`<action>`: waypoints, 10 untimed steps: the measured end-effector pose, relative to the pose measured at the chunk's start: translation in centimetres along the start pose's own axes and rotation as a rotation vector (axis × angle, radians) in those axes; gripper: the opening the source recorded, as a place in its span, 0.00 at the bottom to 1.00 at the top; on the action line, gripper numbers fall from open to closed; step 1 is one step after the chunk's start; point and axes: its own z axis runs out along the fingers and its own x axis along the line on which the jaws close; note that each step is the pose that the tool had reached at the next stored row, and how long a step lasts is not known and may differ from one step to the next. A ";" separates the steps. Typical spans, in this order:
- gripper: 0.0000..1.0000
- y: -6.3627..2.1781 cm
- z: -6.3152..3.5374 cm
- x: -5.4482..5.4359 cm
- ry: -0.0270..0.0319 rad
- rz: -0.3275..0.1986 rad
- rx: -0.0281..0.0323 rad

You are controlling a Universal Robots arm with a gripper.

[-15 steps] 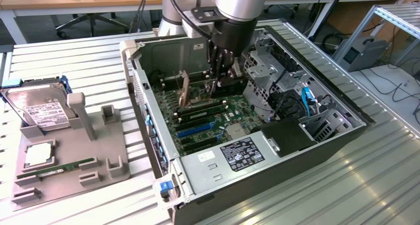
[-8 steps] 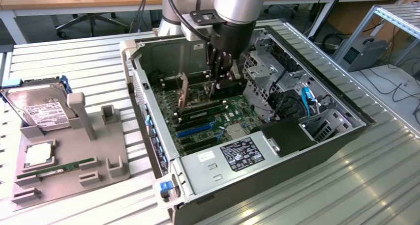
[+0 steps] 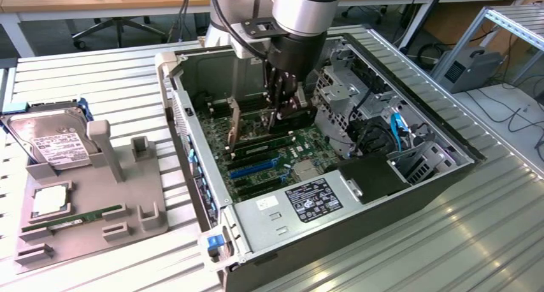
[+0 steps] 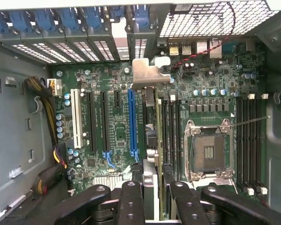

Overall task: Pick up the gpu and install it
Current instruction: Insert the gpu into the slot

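Gripper (image 3: 285, 107): lowered inside the open computer case (image 3: 442, 148), fingers clamped on the gpu, which is held edge-on above the motherboard.
Gpu (image 4: 152, 140): seen from above in the wrist view as a thin upright card between the fingers (image 4: 131, 201); its silver bracket (image 4: 145, 72) points toward the rear slot covers.
Wrist view adds: the card stands between the blue slot (image 4: 132, 122) and the RAM slots (image 4: 171, 136), with the empty CPU socket (image 4: 208, 150) further over. Whether the card is seated cannot be told.
Exterior view adds: the arm comes down from above; the drive cage (image 3: 340, 91) is just beside the gripper.
Surroundings: a grey fixture tray (image 3: 85, 234) at the exterior view's left holds a hard drive (image 3: 51, 139) and a RAM stick (image 3: 72, 220).
Obstructions: the gripper body hides most of the card in the exterior view.
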 end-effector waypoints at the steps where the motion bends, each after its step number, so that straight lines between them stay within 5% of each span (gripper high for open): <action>1: 0.27 0.13 0.06 0.2 0.0000 0.000 0.0000; 10: 0.27 0.49 0.76 1.3 -0.0002 0.000 0.0001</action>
